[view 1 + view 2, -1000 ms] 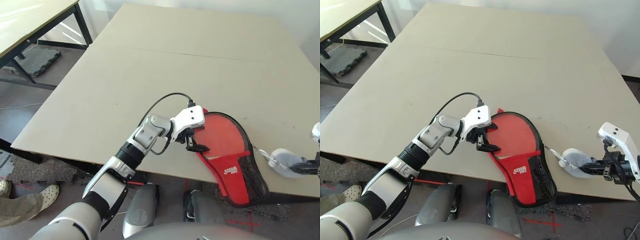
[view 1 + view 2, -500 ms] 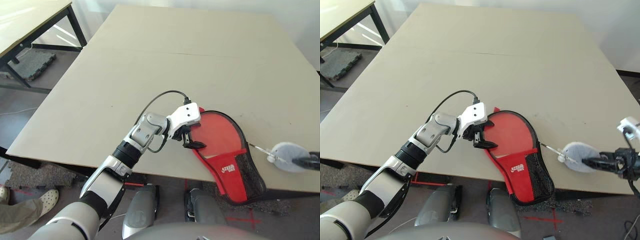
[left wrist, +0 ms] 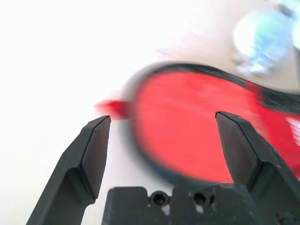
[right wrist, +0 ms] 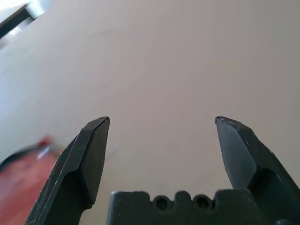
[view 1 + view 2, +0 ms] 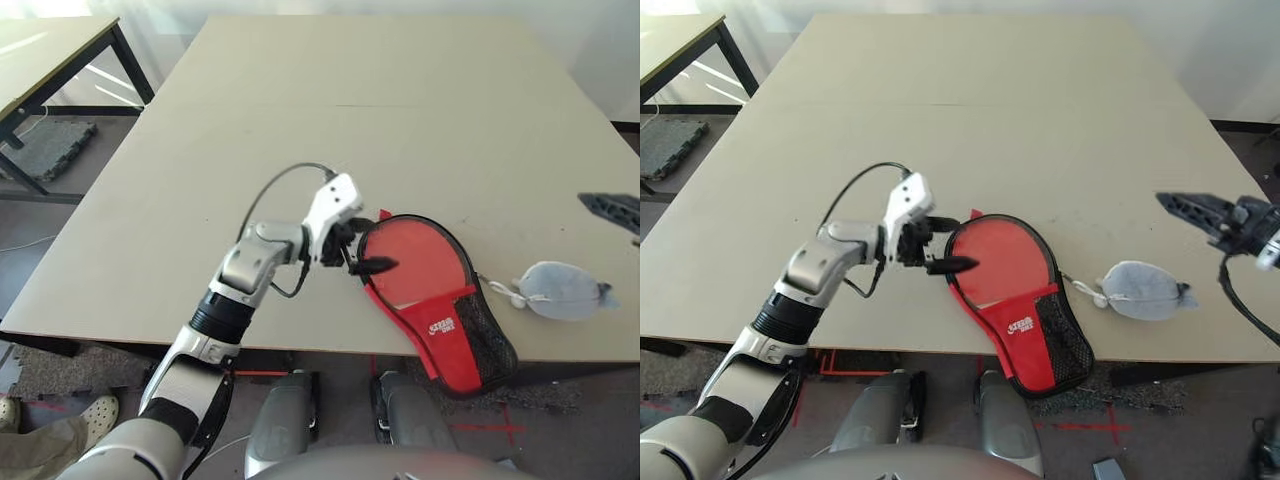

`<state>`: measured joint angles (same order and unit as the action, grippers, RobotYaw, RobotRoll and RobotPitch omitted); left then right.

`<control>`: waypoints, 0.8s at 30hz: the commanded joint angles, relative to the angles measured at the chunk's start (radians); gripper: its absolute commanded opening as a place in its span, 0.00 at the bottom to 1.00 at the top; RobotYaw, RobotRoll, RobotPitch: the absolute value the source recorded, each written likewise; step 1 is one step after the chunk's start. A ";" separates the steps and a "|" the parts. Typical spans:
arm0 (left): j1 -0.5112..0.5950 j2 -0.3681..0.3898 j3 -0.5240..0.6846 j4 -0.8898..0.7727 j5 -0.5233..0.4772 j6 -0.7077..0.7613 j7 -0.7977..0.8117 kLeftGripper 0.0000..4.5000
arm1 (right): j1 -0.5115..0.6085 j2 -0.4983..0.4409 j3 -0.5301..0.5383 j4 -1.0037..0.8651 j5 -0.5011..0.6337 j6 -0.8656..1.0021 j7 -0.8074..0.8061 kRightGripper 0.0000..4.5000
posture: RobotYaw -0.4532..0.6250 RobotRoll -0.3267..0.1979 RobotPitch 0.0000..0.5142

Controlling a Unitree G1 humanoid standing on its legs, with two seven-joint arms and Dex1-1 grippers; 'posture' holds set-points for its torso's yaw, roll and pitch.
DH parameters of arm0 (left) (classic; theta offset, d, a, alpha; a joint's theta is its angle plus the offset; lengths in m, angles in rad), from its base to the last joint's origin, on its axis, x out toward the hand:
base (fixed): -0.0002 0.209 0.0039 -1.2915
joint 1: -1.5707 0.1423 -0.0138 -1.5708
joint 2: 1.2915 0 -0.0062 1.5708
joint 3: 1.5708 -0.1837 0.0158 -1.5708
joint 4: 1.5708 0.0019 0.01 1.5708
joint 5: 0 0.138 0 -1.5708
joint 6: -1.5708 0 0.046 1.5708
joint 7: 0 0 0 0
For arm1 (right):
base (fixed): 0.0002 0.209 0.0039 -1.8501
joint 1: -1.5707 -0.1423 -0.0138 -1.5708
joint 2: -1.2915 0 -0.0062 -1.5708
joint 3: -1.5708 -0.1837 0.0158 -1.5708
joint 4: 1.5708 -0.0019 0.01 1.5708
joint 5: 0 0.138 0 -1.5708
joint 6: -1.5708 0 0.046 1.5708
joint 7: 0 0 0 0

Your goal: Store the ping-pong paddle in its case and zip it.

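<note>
A: Since the earlier frames, the right gripper [image 5: 1185, 207] has been lifted away from the pale grey pouch [image 5: 1143, 290], which is now left lying free on the table [image 5: 990, 110]; a second ago the pouch was pinched between those fingers. The left gripper [image 5: 940, 245] has been drawn a little off the case [image 5: 1015, 285], toward the robot's left.

B: And how are the fingers set now?

A: Both pairs are spread wide with nothing between them. This is shown plainly in each wrist view, where only the table or the case is seen through the gap.

B: Where is the paddle?

A: The ping-pong paddle [image 5: 995, 258] appears to be inside the case already, its red face seen through the clear round panel. The handle cannot be made out under the red lower part. The case is laid flat near the front edge of the table, with its lower end hanging over that edge.

B: Why is the pouch left there?

A: Probably it is tied by its cord to the zip pull and was held to draw the zip closed; it lies just beside the case, its cord running toward the case.

B: And the long axis?

A: It runs diagonally: the round head is pointed away from the robot and toward its left, the handle end toward the robot and its right.
</note>
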<state>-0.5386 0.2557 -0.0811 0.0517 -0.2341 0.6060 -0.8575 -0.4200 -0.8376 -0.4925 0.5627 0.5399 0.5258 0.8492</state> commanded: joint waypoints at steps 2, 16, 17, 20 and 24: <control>0.001 -0.029 0.157 0.096 0.018 -0.142 0.242 1.00 | -0.033 0.128 -0.054 0.059 -0.037 -0.239 -0.169 1.00 | 0.52 0.62 0.16; 0.085 -0.059 0.348 0.381 0.198 -0.649 0.893 1.00 | -0.114 0.256 -0.025 0.291 -0.247 -0.710 -0.677 1.00 | 0.51 0.62 0.13; 0.085 -0.063 0.353 0.383 0.199 -0.660 0.919 1.00 | -0.117 0.255 -0.018 0.305 -0.259 -0.719 -0.697 1.00 | 0.50 0.62 0.13; 0.080 -0.072 0.346 0.392 0.197 -0.674 0.956 1.00 | -0.130 0.260 -0.009 0.339 -0.269 -0.741 -0.715 1.00 | 0.49 0.62 0.13; 0.077 -0.083 0.318 0.395 0.203 -0.693 0.967 1.00 | -0.146 0.259 -0.009 0.375 -0.271 -0.748 -0.715 1.00 | 0.49 0.62 0.13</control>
<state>-0.4590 0.1769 0.2514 0.4316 -0.0454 -0.0714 0.1016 -0.5597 -0.5834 -0.5107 0.9117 0.2726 -0.2092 0.1398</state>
